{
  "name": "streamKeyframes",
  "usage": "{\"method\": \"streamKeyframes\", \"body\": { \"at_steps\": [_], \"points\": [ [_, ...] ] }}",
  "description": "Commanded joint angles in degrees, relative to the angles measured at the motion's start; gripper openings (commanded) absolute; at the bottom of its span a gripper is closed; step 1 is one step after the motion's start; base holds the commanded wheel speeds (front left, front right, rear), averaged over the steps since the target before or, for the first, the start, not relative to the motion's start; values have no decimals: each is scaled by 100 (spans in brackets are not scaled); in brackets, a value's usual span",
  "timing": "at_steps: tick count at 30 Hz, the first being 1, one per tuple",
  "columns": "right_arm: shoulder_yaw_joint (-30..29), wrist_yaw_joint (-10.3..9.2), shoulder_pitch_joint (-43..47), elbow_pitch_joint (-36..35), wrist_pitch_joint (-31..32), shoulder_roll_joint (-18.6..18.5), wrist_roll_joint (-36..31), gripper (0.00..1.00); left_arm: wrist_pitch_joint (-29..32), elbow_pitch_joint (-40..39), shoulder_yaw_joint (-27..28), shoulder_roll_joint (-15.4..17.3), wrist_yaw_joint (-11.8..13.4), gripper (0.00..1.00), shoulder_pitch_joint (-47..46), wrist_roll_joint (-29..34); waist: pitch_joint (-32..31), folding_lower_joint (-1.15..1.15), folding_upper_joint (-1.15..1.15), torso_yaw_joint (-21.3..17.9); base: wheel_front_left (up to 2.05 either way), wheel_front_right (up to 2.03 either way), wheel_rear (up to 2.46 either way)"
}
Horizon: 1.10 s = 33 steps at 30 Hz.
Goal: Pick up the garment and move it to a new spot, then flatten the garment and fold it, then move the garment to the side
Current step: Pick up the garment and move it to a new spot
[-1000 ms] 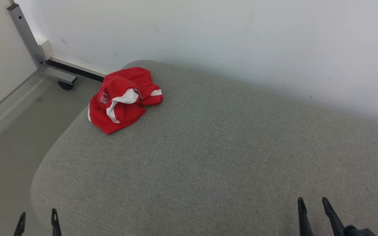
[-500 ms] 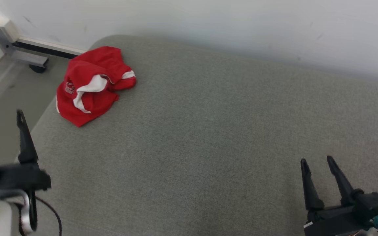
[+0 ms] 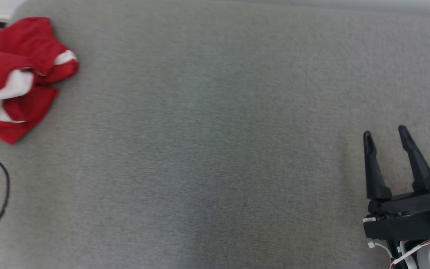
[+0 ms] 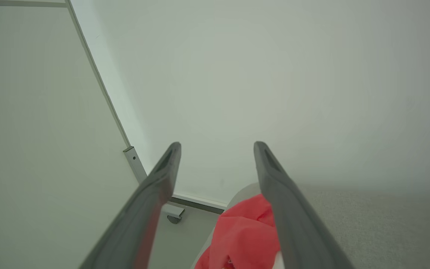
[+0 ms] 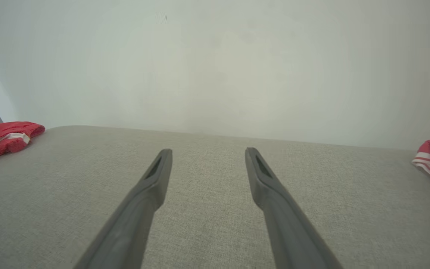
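Left pincer (image 4: 218, 145) gapes wide and empty near the crumpled red garment (image 3: 21, 45), at the far left corner of the grey cushion (image 3: 215, 149); right pincer (image 3: 385, 132), equally wide, hangs well apart. A shallow pinch may catch one layer and drag the heap over the edge.

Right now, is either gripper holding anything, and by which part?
Nothing is held. The right gripper and the left gripper both stand open and empty; the red garment lies crumpled on the grey cushion.
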Motion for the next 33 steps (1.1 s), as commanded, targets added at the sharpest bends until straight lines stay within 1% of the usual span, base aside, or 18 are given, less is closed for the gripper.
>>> {"method": "streamKeyframes", "body": {
  "at_steps": [1,5,8,10,12,15,16,17,21,24,25,26,27,29,33],
  "points": [
    [-21,-16,-86,-83,9,-5,-57,100,-25,161,25,80,-22,100,-171,-59,633,-2,-1,-601,0,0,0],
    [-30,-16,-124,-278,48,-24,-54,100,141,871,68,240,-135,100,-562,-199,831,-2,-1,-764,0,0,0],
    [-34,-16,-146,-361,52,-31,-50,100,461,1411,138,327,-174,100,-823,-316,908,-2,-1,-853,0,0,0],
    [-35,-16,-150,-389,47,-24,-47,100,700,1733,43,415,-223,100,-935,-262,940,-2,-1,-893,0,0,0],
    [-46,-16,-147,-405,43,-15,-52,100,896,2001,18,419,-298,100,-1025,-317,956,-2,-1,-909,0,0,0],
    [-45,-16,-132,-387,43,2,-72,100,1366,2450,-87,431,-357,100,-1057,-328,947,-2,-1,-924,0,0,0],
    [-45,-16,-132,-387,43,2,-72,100,1366,2450,-87,431,-357,100,-1057,-328,947,-2,-1,-924,0,0,0],
    [-37,-16,-135,-377,47,3,-72,100,1535,2578,-98,421,-390,100,-1087,-362,939,-2,-1,-929,0,0,0],
    [-14,-16,-150,-384,76,23,-76,100,2197,3064,-116,372,-372,100,-1130,-476,892,-2,-1,-941,0,0,0],
    [-25,-16,-130,-398,103,28,-92,100,2424,3237,-135,356,-360,100,-1152,-497,871,-2,-1,-936,0,0,0],
    [-29,-16,-121,-400,108,24,-92,100,2462,3262,-158,368,-324,80,-1172,-473,869,-2,-1,-933,0,0,0],
    [-28,-16,-120,-400,115,22,-91,100,2483,3288,-180,375,-307,35,-1192,-449,867,-2,-1,-930,0,0,0],
    [-29,-16,-122,-397,121,16,-88,100,2491,3308,-189,383,-280,0,-1201,-442,866,-2,-1,-926,0,0,0],
    [-12,-16,-131,-386,109,17,-83,100,2516,3367,-229,395,-270,0,-1189,-418,855,-2,-1,-923,0,0,0],
    [6,-16,-142,-338,113,34,-65,100,2130,3269,-230,449,-222,0,-1237,-434,785,-2,-1,-911,0,0,0]
  ]
}}
